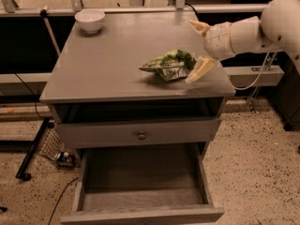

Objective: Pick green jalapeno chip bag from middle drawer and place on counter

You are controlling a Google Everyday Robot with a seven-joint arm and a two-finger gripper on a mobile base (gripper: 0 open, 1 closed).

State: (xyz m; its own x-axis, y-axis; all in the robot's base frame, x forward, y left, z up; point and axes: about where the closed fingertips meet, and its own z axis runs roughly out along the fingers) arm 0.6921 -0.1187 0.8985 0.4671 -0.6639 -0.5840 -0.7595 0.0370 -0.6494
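On the desk (108,64) the green jalapeno chip bag (168,64) lies flat, hand (199,48) spread apart just beside it, so I'd pull straight back, no snagging.

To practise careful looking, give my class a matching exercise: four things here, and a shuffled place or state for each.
1 chip bag
2 bowl
3 middle drawer
4 gripper

A pulled out, nothing inside
B open, right of the bag
C lying on counter, front right
D on counter, back left

Pairs: 1-C, 2-D, 3-A, 4-B
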